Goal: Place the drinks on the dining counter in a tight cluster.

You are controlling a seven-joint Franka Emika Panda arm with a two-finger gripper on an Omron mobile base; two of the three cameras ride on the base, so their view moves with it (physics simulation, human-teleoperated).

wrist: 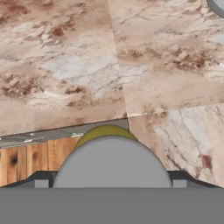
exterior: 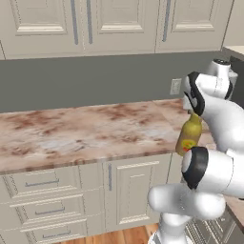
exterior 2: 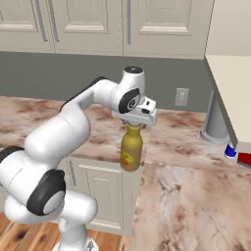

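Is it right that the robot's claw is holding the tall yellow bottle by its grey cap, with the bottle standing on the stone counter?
Not quite. The gripper does hold the amber-yellow bottle by its cap, but the right base view shows the bottle lifted in the air, off the marbled counter.

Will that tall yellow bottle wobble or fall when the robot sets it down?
Maybe. The yellow bottle is tall and narrow, so it could tip if put down crooked. The gripper holds only its cap, so it might swing a little. It looks stiff, not squishy.

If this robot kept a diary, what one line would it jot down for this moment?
gripper: shut on amber bottle | bottle: lifted, upright, held by its cap | position: by the marbled counter corner | blue-capped bottle: far right
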